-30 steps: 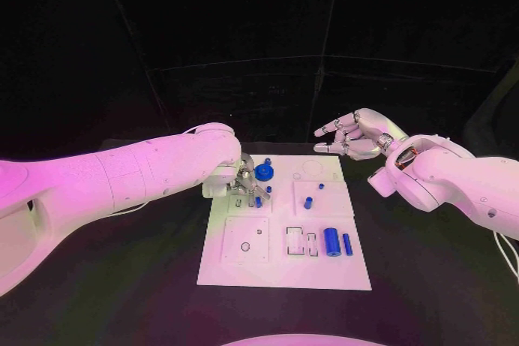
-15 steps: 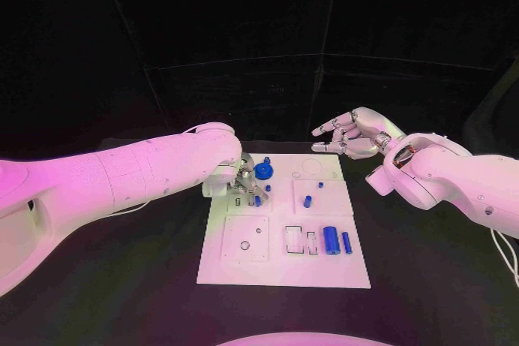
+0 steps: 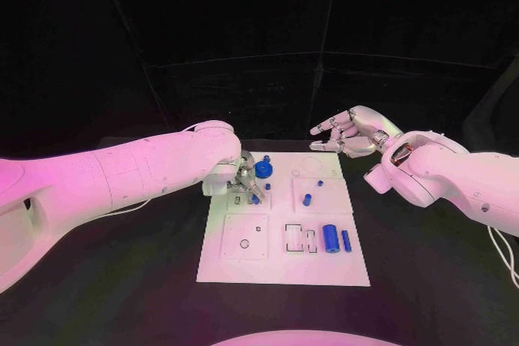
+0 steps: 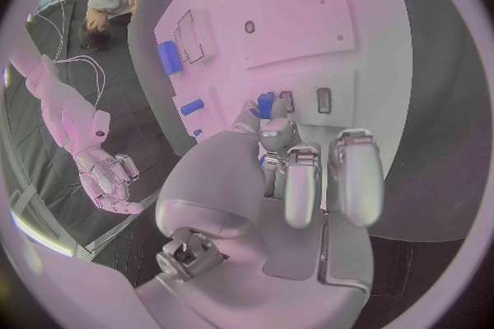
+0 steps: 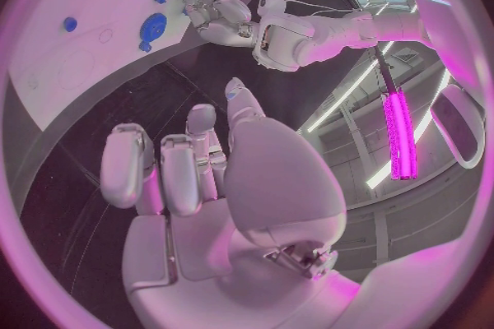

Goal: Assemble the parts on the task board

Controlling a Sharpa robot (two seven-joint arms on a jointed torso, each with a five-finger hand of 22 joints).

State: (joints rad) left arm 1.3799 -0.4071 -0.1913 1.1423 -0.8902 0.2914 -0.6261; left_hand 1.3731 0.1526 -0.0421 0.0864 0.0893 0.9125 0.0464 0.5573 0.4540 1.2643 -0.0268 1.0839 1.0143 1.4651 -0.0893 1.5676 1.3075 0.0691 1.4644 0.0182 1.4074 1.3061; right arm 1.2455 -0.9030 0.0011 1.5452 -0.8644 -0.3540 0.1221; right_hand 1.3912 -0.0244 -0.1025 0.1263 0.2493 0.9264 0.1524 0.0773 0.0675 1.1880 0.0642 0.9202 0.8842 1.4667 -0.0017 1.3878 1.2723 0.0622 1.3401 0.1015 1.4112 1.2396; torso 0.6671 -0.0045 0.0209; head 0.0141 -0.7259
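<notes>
The left hand (image 3: 244, 181) was down over the far left part of the white task board (image 3: 283, 271), which lay in the middle of the black worktop (image 3: 130, 278). Its fingers (image 4: 299, 181) were partly open above a small blue peg (image 4: 266, 105), which stood on the board beside two small slots; the left wrist view showed the peg beneath the fingertips. Just to the right of that hand a round blue disc (image 3: 264, 173) sat near the board's far edge, with a small blue peg (image 3: 268, 187) standing close in front of it. Further right, in the board's far right section, a short blue cylinder (image 3: 307, 200) and a tiny blue pin (image 3: 319, 184) stood apart from each other. Near the right edge of the board, toward its near half, a thick blue cylinder (image 3: 330, 236) and a thinner blue rod (image 3: 346, 241) lay side by side next to a rectangular cutout. The right hand (image 3: 348, 134) hung above the worktop beyond the board's far right corner, holding nothing, its fingers loosely curled and a little apart.
</notes>
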